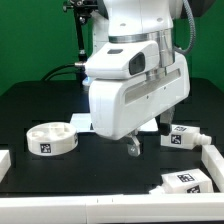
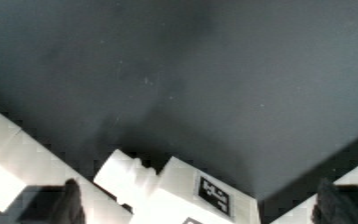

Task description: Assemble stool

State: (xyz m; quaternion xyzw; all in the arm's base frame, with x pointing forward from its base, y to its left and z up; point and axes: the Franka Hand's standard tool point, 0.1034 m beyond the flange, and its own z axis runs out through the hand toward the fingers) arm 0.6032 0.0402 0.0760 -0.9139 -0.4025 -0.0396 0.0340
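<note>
Exterior view first: we see the white arm (image 1: pixel 130 90) filling the middle of the scene, bent low over the black worktop (image 1: pixel 40 100). Its fingers (image 1: pixel 133 150) hang just above the surface. They stand spread apart and we see nothing between them.

The stool lies in loose parts. The round seat disc (image 1: pixel 50 137) rests flat on the worktop toward the exterior view's left, sockets up, with a black-and-white tag on its side wall. It sits well apart from the fingers. Toward the exterior view's right lie two chunky white legs. The nearer-to-the-arm leg (image 1: pixel 181 138) lies on its side just beside the arm's housing, tag showing. The second leg (image 1: pixel 186 182) lies closer to the camera, near the white rail (image 1: pixel 214 158) that edges the worktop on that side. Neither leg touches the seat disc, and neither touches the fingers.

From the wrist view, we look down on mostly bare dark worktop (image 2: pixel 194 80). A white tagged block (image 2: pixel 179 185) shows close to the fingers (image 2: pixel 43 205), of which both dark tips are in sight. The block looks like a stool leg, but we cannot tell which one, nor whether it touches a finger. The picture is blurred there.
</note>
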